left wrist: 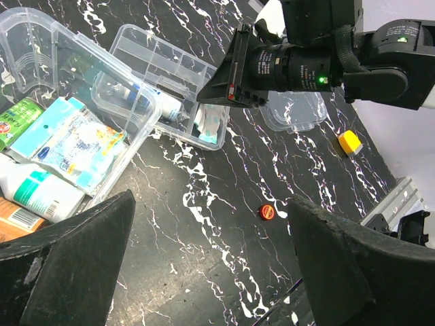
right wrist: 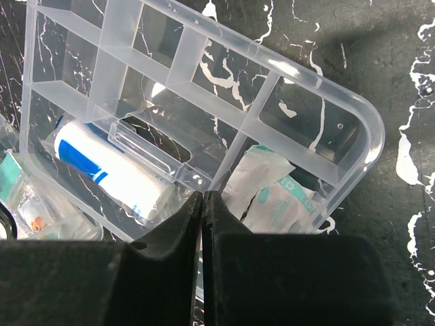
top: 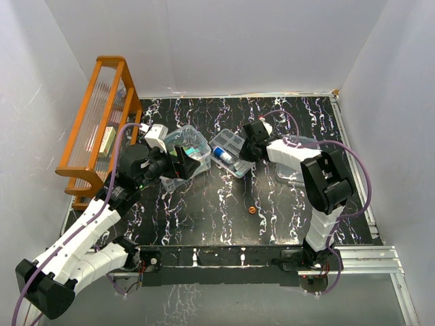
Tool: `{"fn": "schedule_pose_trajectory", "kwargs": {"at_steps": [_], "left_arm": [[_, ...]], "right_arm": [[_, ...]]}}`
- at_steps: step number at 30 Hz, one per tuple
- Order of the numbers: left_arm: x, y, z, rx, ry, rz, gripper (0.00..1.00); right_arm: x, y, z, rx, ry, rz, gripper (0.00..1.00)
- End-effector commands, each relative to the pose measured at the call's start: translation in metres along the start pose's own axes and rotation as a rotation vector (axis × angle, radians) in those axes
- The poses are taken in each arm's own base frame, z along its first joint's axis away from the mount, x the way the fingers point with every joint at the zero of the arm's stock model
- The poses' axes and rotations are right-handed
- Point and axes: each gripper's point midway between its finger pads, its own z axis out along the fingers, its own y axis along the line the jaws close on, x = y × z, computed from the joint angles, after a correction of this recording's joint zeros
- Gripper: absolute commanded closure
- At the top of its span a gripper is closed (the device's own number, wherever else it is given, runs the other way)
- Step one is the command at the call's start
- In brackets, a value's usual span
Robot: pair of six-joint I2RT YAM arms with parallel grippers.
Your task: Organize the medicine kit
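Right gripper [right wrist: 203, 198] closed over divided tray [right wrist: 371, 136], blue-white tube [right wrist: 102, 166], print unreadable

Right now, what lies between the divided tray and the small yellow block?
The clear lid lies between the divided tray and the yellow block; the left wrist view shows it.

Bench [top: 204, 210]: black surface veined with white, filling the floor of the enclosure. Walls [top: 238, 41]: plain white panels closing the bench in at left, rear and right. Rack [top: 98, 122]: orange frame with pale slats, standing along the bench's left edge against the left wall; a pale flat object lies among the slats, its kind not discernible. Cap [top: 252, 210]: small, round, red-orange, lying alone on open bench near the centre. Block [left wrist: 349, 142]: small, yellow, resting on the bench, well apart from the cap. Rail [top: 367, 255]: silver metal extrusion along the near right edge.
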Motion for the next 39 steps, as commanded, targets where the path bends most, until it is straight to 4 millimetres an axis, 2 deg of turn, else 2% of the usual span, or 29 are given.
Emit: {"fn": "schedule_pose_trajectory", "kwargs": {"at_steps": [1,6,12,14,19,21,25,27,33,39], "left_arm": [[-0.005,-0.007,-0.002,0.027,-0.014,0.013,0.07],[-0.006,-0.007,0.0,0.027,-0.012,0.014,0.07],[-0.006,-0.007,0.0,0.027,-0.012,0.014,0.07],[-0.006,-0.007,0.0,0.028,-0.013,0.016,0.07],[-0.008,-0.008,-0.001,0.028,-0.014,0.02,0.07],[-0.009,-0.008,-0.002,0.028,-0.016,0.022,0.07],[-0.01,-0.008,-0.002,0.027,-0.018,0.024,0.07],[-0.01,-0.008,-0.002,0.028,-0.018,0.024,0.07],[-0.009,-0.009,-0.001,0.034,-0.017,0.024,0.07],[-0.012,-0.011,-0.002,0.038,-0.021,0.029,0.07]], "right_arm": [[-0.002,0.001,-0.002,-0.011,-0.012,-0.041,0.97],[0.001,0.007,-0.005,-0.044,0.01,-0.066,0.85],[0.006,0.013,-0.012,-0.109,0.014,-0.074,0.66],[0.007,0.014,-0.013,-0.12,0.015,-0.078,0.64],[-0.009,0.026,-0.027,-0.16,-0.037,-0.081,0.62],[-0.021,0.035,-0.042,-0.184,-0.08,-0.08,0.61],[-0.03,0.036,-0.056,-0.179,-0.115,-0.075,0.59],[-0.03,0.029,-0.059,-0.154,-0.122,-0.072,0.59],[-0.02,-0.007,-0.065,-0.015,-0.117,-0.075,0.63],[-0.013,-0.035,-0.082,0.073,-0.122,-0.117,0.63]]}}
